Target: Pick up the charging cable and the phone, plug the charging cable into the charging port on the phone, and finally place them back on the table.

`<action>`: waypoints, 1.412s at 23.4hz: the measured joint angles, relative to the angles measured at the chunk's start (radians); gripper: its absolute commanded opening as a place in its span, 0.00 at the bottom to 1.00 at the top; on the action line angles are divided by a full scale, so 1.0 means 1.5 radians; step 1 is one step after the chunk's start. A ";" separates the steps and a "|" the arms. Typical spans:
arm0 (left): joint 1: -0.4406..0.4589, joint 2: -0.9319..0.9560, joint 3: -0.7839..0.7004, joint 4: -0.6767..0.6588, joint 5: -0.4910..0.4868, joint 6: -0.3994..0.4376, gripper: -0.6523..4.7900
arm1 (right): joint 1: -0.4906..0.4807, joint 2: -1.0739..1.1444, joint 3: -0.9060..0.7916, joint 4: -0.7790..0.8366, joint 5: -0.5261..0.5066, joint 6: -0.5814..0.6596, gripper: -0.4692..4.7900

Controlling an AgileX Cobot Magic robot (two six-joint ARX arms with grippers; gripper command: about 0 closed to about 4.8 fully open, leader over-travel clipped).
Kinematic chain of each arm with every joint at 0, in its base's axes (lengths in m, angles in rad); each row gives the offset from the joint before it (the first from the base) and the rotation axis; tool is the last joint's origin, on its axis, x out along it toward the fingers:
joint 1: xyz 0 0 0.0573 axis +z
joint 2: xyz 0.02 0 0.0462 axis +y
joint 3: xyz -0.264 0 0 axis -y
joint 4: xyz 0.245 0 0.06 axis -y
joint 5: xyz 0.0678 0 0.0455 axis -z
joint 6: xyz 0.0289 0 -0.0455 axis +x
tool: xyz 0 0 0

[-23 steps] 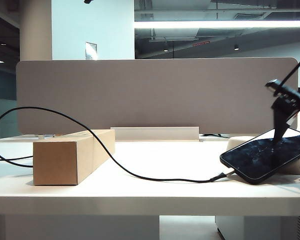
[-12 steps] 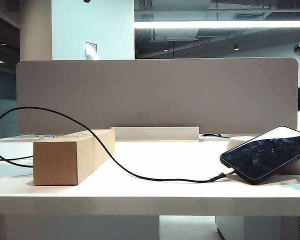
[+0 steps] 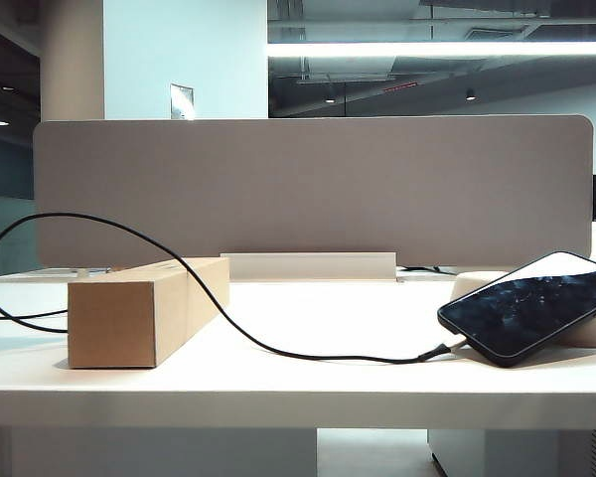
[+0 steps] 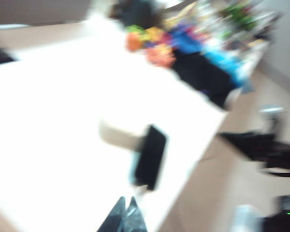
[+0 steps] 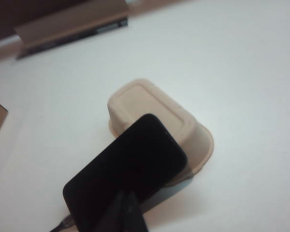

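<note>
Both grippers closed and empty, left gripper (image 4: pixel 125 215) and right gripper (image 5: pixel 127 212) away from the phone (image 5: pixel 125 174).

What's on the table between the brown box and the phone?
Just the charging cable, crossing bare table from the cardboard box to the phone, in the exterior view.

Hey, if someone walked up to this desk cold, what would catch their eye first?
Probably the black phone, propped at a tilt on a pale upturned tray at the table's right end. Next, the long black cable plugged into its lower end, which trails across the table and loops over the cardboard box on the left. Neither arm shows in the exterior view; both tools are shut, away from the phone.
</note>
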 measured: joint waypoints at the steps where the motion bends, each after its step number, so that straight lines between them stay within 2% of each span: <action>1: -0.001 -0.012 -0.001 -0.011 -0.027 0.019 0.11 | 0.000 -0.026 -0.016 0.000 0.004 0.000 0.09; 2: -0.001 -0.041 -0.001 -0.016 -0.055 0.040 0.11 | -0.001 -0.092 -0.051 -0.001 0.017 0.000 0.09; 5: -0.001 -0.097 -0.001 -0.017 -0.073 0.073 0.11 | -0.001 -0.208 -0.096 0.003 0.036 -0.001 0.09; 9: -0.001 -0.182 -0.058 -0.021 -0.159 0.111 0.11 | -0.001 -0.319 -0.163 -0.001 0.055 -0.001 0.09; 12: -0.001 -0.264 -0.143 0.003 -0.177 0.119 0.11 | 0.000 -0.317 -0.192 0.005 0.066 -0.001 0.09; 18: -0.002 -0.397 -0.269 0.031 -0.219 0.119 0.11 | 0.000 -0.317 -0.279 0.089 0.096 -0.005 0.09; 25: -0.001 -0.472 -0.310 0.009 -0.256 0.121 0.11 | 0.000 -0.317 -0.283 0.105 0.107 -0.024 0.09; 33: -0.002 -0.520 -0.348 -0.014 -0.262 0.121 0.11 | 0.000 -0.317 -0.283 0.093 0.132 -0.035 0.09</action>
